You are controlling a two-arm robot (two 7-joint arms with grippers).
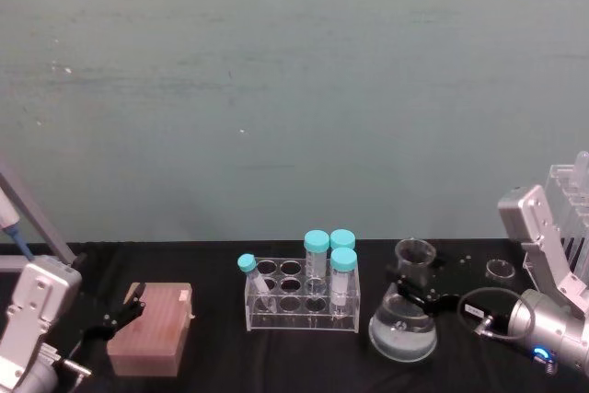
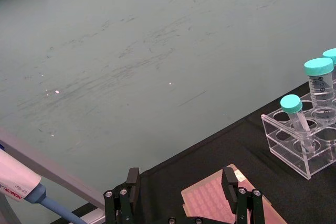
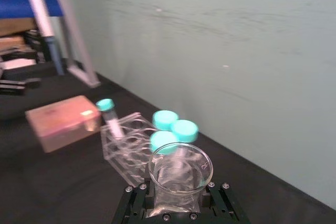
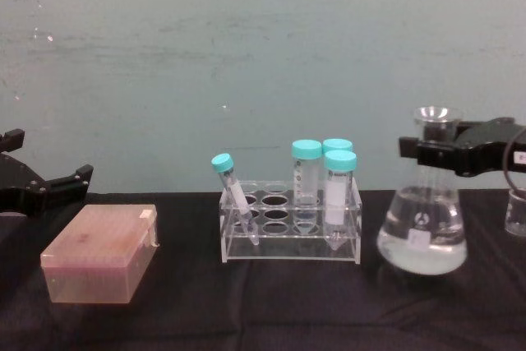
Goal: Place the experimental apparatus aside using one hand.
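Covering the surface [image 1: 230, 356] is a black cloth, with a pale green wall close behind. Biggest of the labware is the conical flask [image 4: 422, 232], holding clear liquid and standing at the right, just beside the clear tube rack [image 4: 290, 232]. The right tool [image 4: 436, 152] is closed round the flask's narrow neck just under the flared rim, likely because the neck is the only part slim enough to clamp one-handed; the wrist view looks straight down into the mouth. Teal-capped tubes [image 1: 317, 255] stand upright in the rack, one smaller tube leaning. A pink lidded box [image 4: 100, 254] sits at the left, with the left tool [image 2: 181, 190] parked above it, spread open and empty. A small beaker [image 4: 516, 215] stands at the far right. One tube bears printed graduations, too small to read.
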